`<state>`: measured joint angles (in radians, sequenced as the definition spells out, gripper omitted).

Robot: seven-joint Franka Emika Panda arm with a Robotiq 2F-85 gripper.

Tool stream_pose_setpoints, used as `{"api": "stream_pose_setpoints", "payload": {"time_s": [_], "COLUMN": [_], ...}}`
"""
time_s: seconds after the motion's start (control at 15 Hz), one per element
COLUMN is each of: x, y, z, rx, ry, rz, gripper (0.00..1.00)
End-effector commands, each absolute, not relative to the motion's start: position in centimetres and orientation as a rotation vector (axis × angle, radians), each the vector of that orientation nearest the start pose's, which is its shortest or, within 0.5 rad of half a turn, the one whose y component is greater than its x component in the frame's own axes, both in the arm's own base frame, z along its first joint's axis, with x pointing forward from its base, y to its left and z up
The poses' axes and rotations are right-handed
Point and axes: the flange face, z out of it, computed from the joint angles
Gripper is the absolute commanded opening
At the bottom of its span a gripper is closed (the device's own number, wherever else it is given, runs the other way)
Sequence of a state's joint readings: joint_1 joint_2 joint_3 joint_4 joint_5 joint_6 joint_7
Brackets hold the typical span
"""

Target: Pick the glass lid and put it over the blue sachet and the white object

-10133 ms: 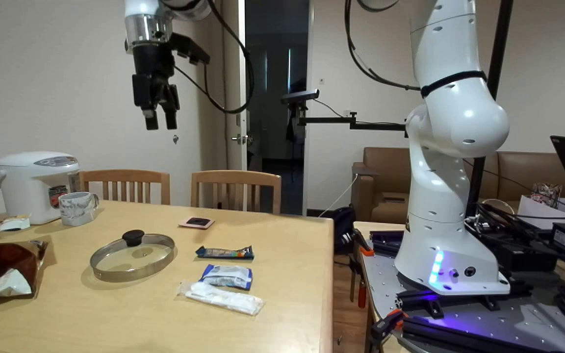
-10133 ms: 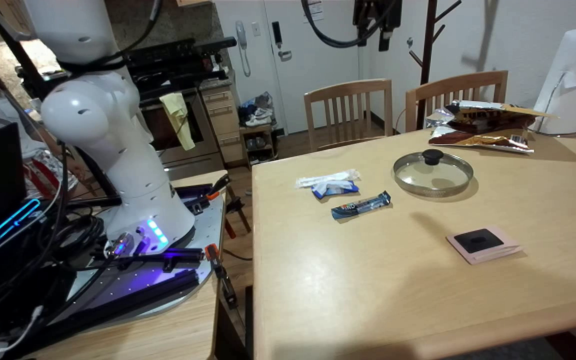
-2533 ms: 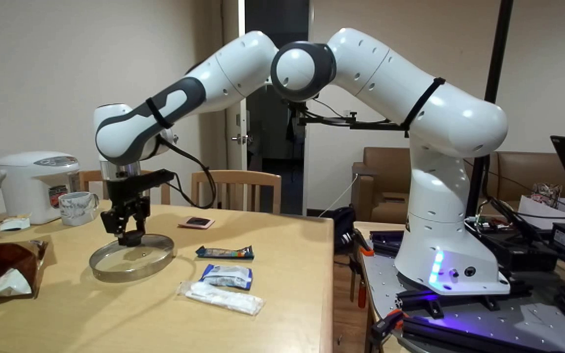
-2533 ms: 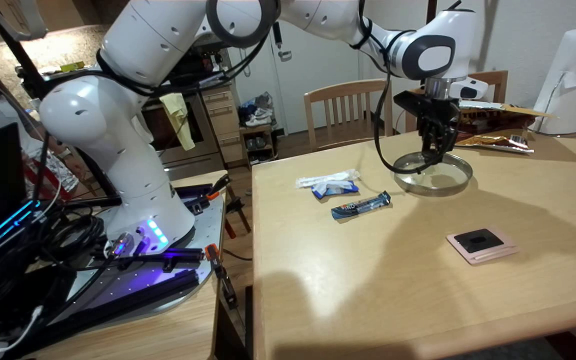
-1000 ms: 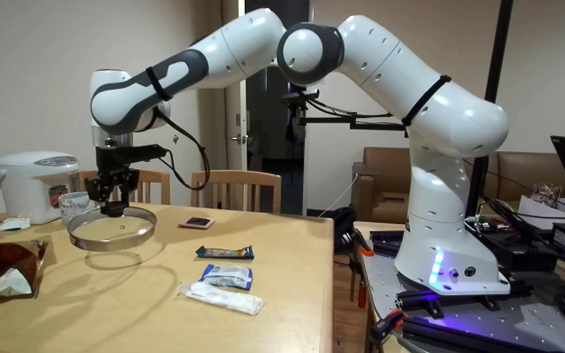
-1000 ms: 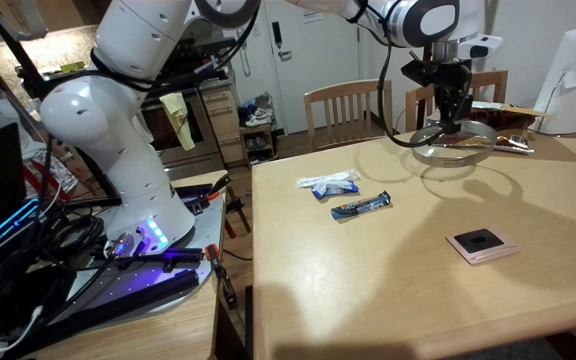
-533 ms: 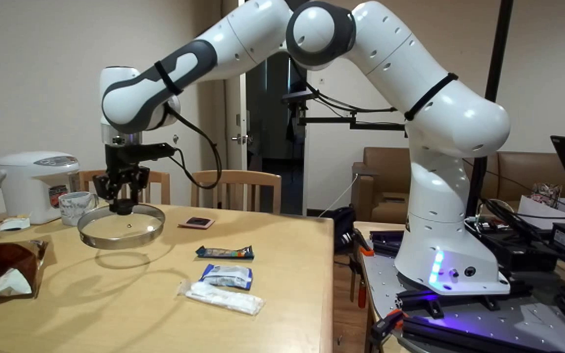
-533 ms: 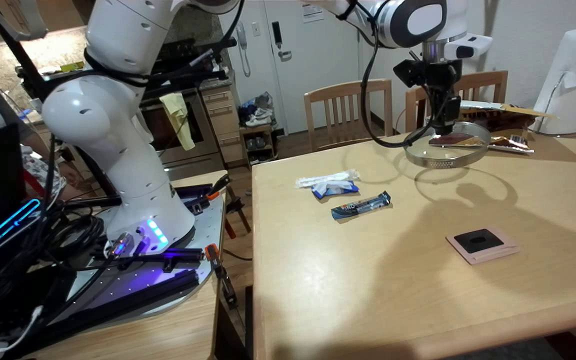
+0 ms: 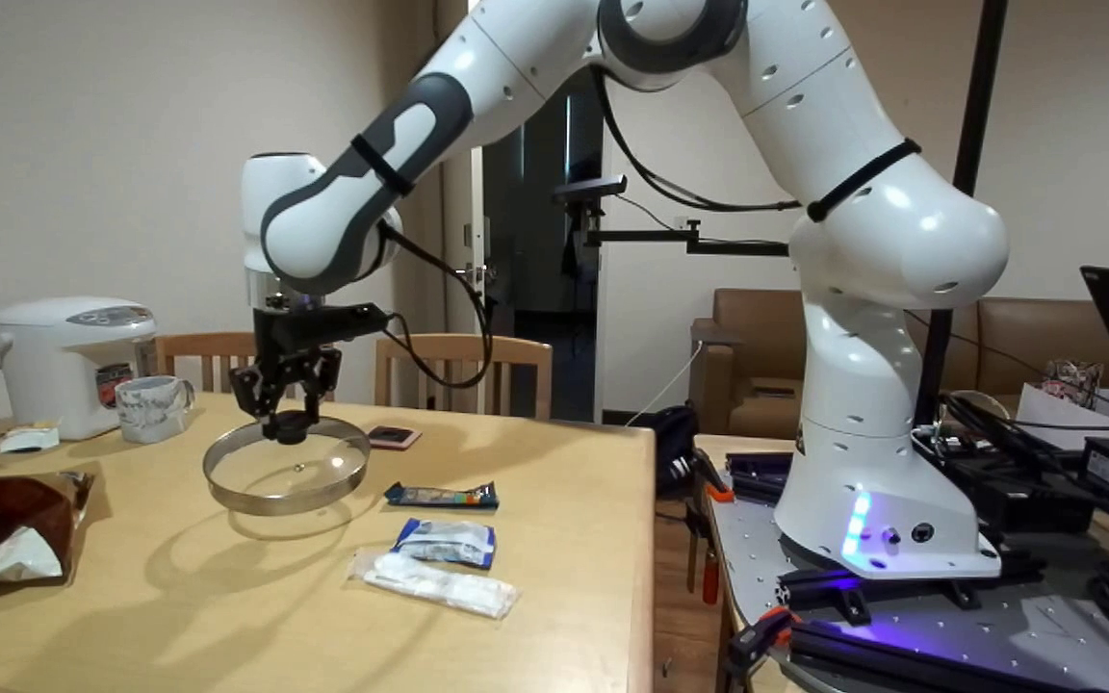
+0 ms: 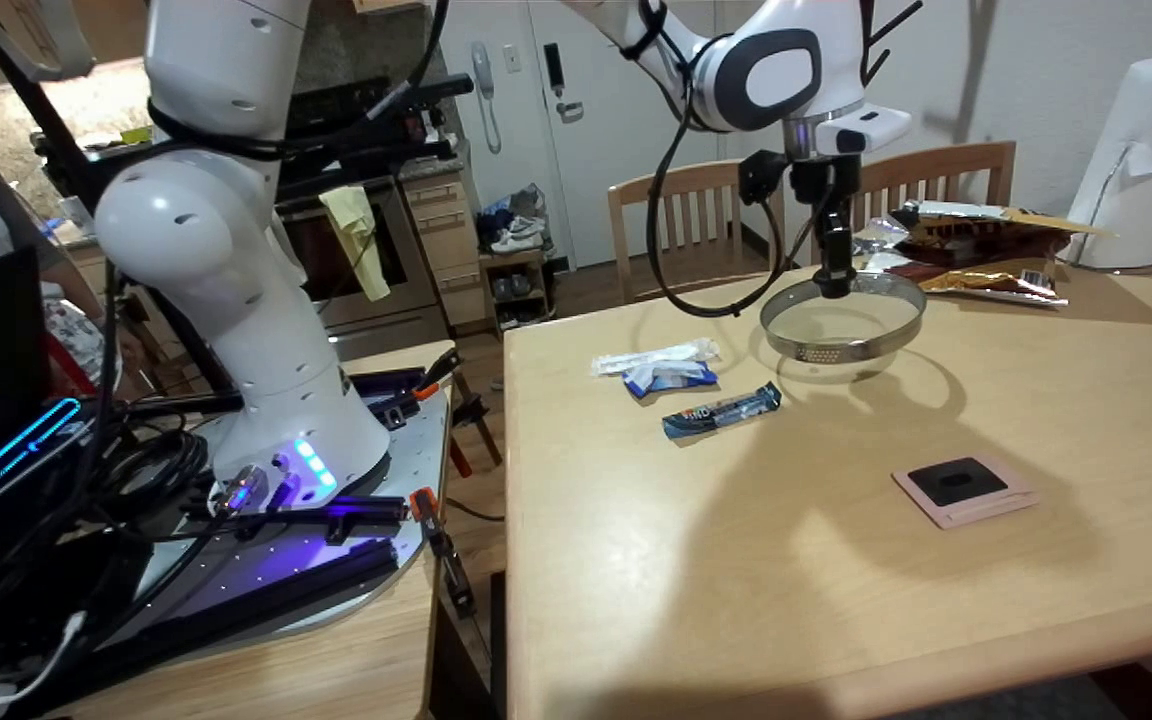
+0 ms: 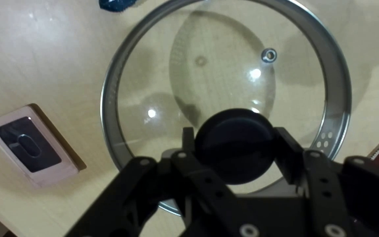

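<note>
The glass lid hangs a little above the table, roughly level, its shadow falling below it. Between my gripper's fingers sits its dark round knob, pinched from both sides. The blue sachet lies flat on the table, on the robot base's side of the lid; the white object, a long clear-wrapped piece, is right beside it. Both exterior views show the lid apart from the sachet and the white object. Neither of these two shows in the wrist view.
A dark bar wrapper lies close to the sachet. Elsewhere on the table are a pink card holder, a mug, a white hot-water pot, snack bags and a paper towel roll.
Ten seconds ago the lid rested on the table below my raised gripper. Since then I have gripped and lifted it. Over the last second it has moved toward the packets and sunk slightly.
</note>
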<state>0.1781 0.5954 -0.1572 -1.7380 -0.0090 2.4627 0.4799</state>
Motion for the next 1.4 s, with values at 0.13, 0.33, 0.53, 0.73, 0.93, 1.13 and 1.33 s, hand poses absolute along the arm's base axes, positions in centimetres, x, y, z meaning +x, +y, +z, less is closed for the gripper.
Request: {"api": "stream_pose_setpoints", "payload": {"time_s": [0.13, 0.33, 0.53, 0.73, 0.93, 1.13, 1.33], "x": [63.1, 61.5, 60.0, 58.8, 57.6, 57.2, 57.6], "y": [5.3, 6.9, 7.6, 7.5, 7.3, 8.3, 10.6], "z": [28.3, 28.8, 28.8, 28.5, 28.1, 27.5, 26.1], "rx": [-3.054, -3.031, -3.010, -2.986, -2.923, -2.874, -2.841], "ry": [0.804, 0.847, 0.903, 0.993, 1.140, 1.123, 1.079], "rz": [-0.414, -0.463, -0.481, -0.478, -0.487, -0.477, -0.319], "gripper": [0.34, 0.34, 0.34, 0.34, 0.34, 0.34, 0.34]}}
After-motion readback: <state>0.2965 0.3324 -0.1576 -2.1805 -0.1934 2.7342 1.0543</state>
